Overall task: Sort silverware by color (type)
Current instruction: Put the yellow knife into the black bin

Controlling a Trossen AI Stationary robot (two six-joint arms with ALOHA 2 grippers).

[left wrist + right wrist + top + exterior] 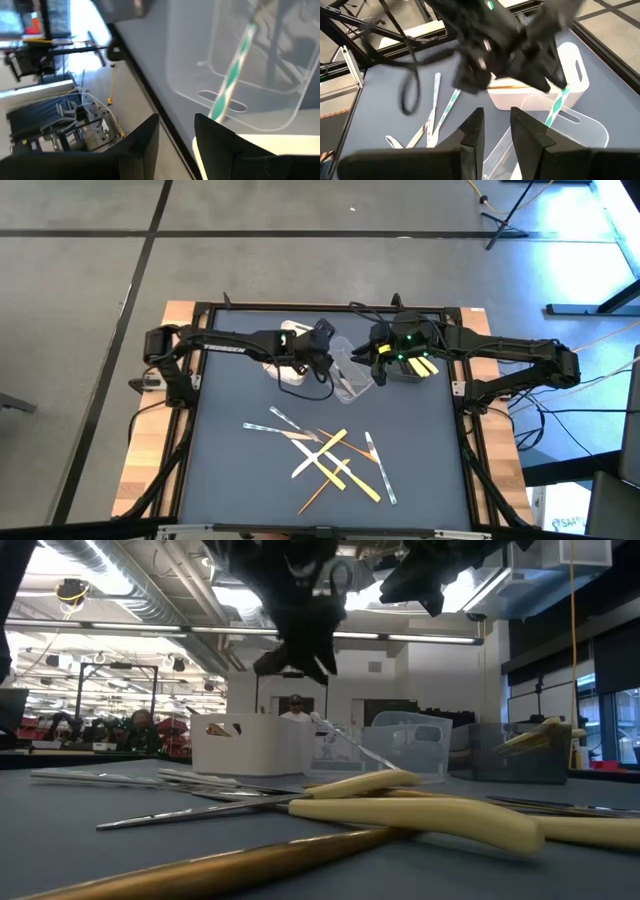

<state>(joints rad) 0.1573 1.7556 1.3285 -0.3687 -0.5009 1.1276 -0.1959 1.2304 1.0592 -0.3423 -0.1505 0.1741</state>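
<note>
A clear utensil with a green-striped handle [232,75] leans inside the clear tub [352,380], its lower end on the tub's floor. My left gripper [176,145] hovers open just above it, over the clear tub and the white tub [572,75], with nothing between its fingers. A wooden piece [507,86] lies in the white tub. My right gripper [496,132] hangs over the far middle of the table, beside the dark grey tub [415,370], its fingers slightly apart and empty. Several clear, yellow and wooden pieces of silverware [325,455] lie crossed on the mat.
The three tubs stand in a row at the table's far edge: white on the left, clear in the middle, dark grey on the right with yellow pieces [425,365] in it. Bare mat lies between the tubs and the pile. A black frame rims the table [200,430].
</note>
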